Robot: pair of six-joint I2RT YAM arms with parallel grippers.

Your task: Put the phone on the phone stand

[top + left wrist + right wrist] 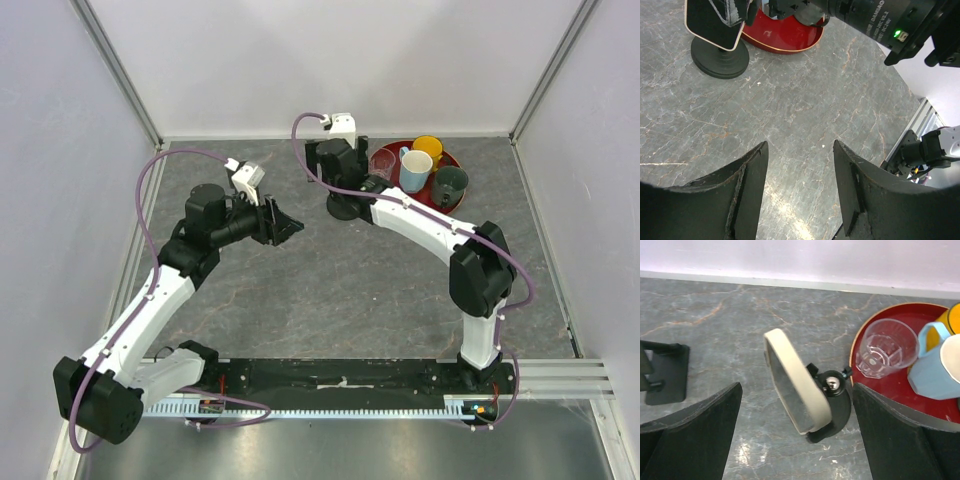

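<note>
White arms (140, 320) with black joints (480, 270), purple cables (140, 195); left gripper (800, 150) black, scuffed.

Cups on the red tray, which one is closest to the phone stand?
The clear glass, at the tray edge beside the stand. The blue mug, yellow cup and dark green mug sit beyond it.

Grey veined table (730, 320); cream-rimmed phone (800, 390); black stand (840, 412); red tray (890, 390); clear glass (888, 355); blue mug (940, 375); yellow mug (952, 320); green mug (451, 184).
</note>
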